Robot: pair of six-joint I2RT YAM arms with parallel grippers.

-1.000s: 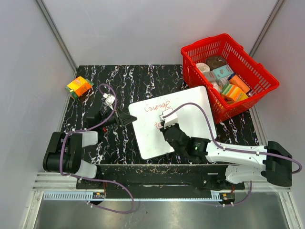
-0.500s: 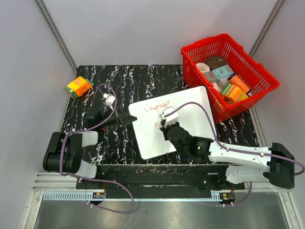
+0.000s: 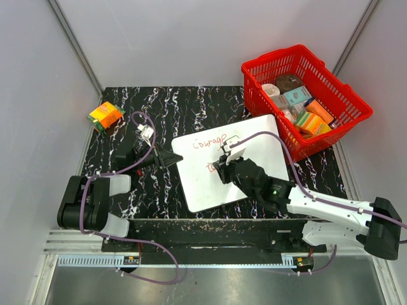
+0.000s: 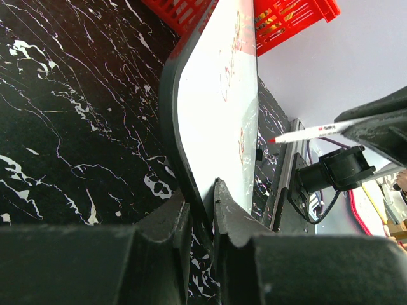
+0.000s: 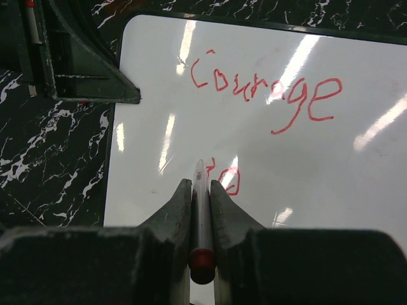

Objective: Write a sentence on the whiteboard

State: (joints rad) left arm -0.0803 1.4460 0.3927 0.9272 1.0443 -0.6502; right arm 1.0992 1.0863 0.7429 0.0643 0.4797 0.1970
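The whiteboard (image 3: 254, 136) is held above the black marbled table, also in the right wrist view (image 5: 331, 159) and edge-on in the left wrist view (image 4: 216, 121). The sentence (image 5: 264, 89) reads "courage" in red, with "to" (image 5: 226, 178) below it; it also shows in the top view (image 3: 208, 142). My left gripper (image 3: 175, 158) is shut on the board's left edge (image 4: 200, 210). My right gripper (image 3: 222, 166) is shut on a white marker with a red end (image 5: 201, 216), its tip just left of "to".
A red basket (image 3: 343, 117) with several boxes and tins stands at the back right, touching the board's right corner. An orange and green box (image 3: 105, 115) lies at the back left. The left gripper's black finger (image 5: 82, 70) shows beside the board.
My right arm has risen a little and turned, still partly covering the "to" written under "courage". The left gripper and the board have not moved.
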